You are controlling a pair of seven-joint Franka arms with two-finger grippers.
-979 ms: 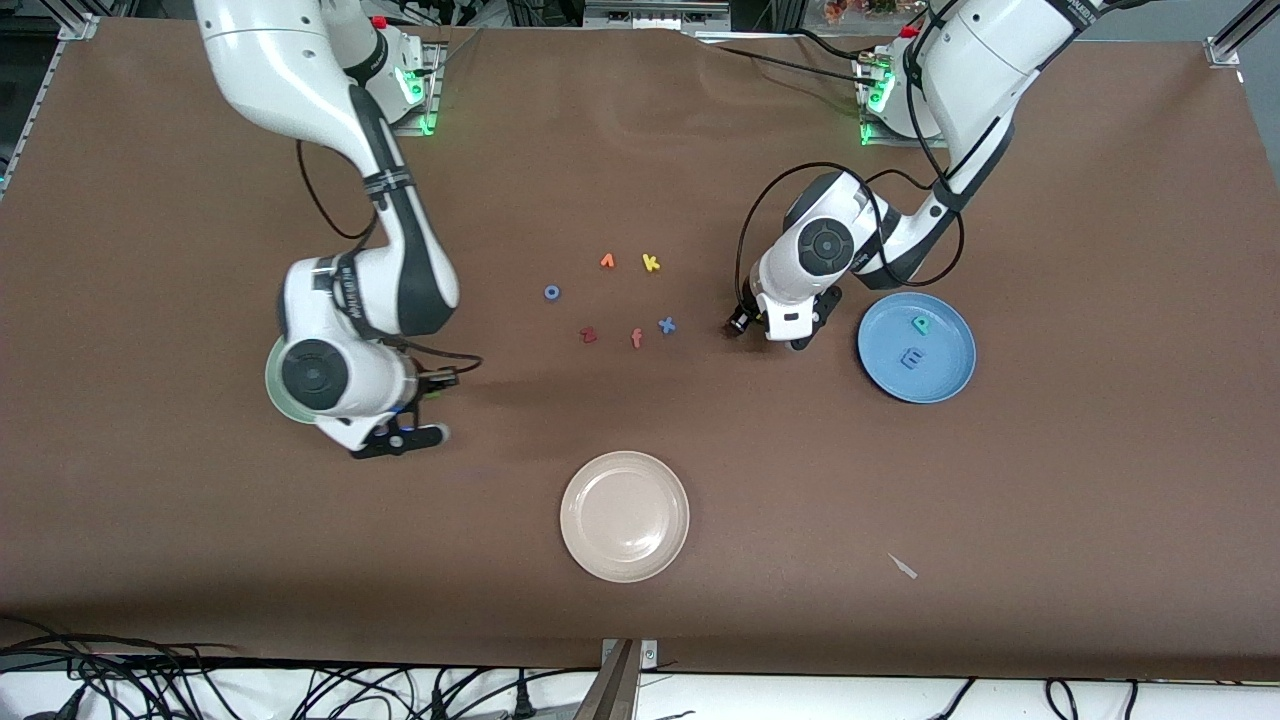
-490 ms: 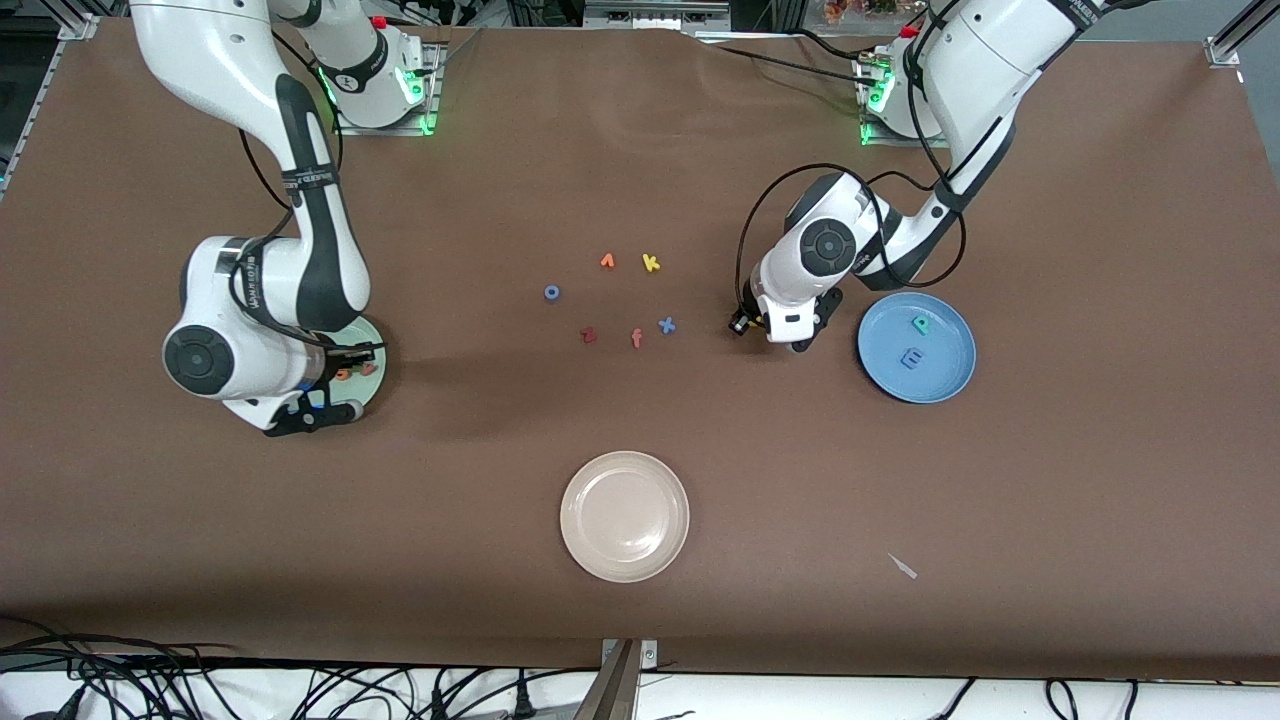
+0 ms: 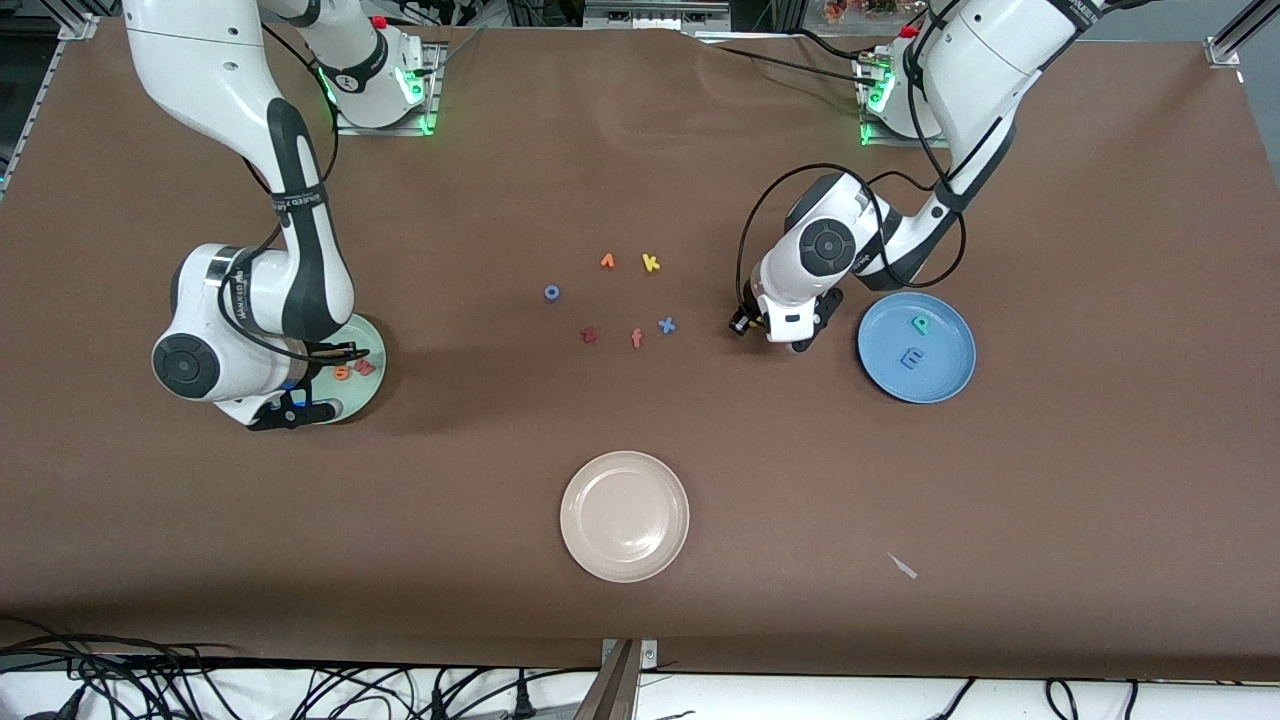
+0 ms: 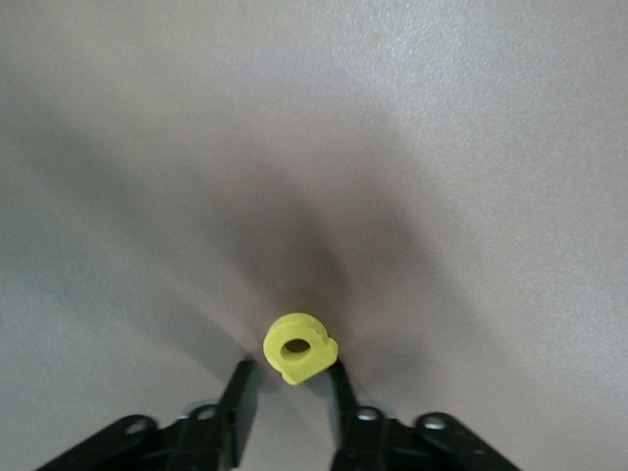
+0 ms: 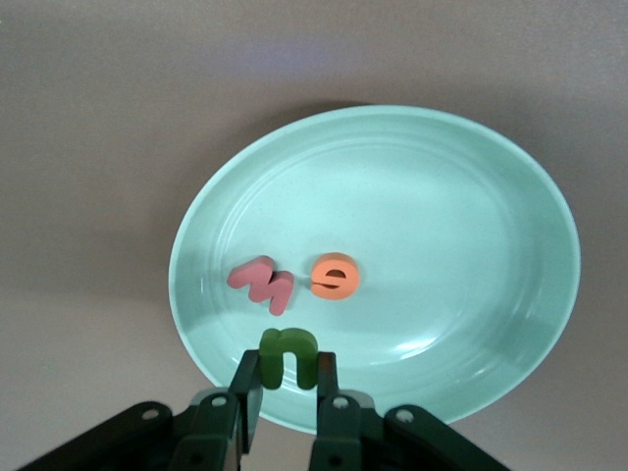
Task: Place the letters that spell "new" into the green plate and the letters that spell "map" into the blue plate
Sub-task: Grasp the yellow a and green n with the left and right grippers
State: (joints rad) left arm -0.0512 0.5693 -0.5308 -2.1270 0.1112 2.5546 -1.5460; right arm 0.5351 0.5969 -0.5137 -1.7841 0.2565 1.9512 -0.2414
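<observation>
Here, green "n" upright (gripper-held).

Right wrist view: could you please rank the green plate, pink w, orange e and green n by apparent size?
1. green plate, by far.
2. pink w.
3. green n, then the smaller orange e; the n, held over the plate, may be closer to the camera.

Light: I see even overhead brightness on the brown table | Shadows: soft, dark patch beside the green plate | Glare: mild sheen on the cream-white plate | Focus: front view sharp; I read the left wrist view soft, dim shadow around the yellow letter
</observation>
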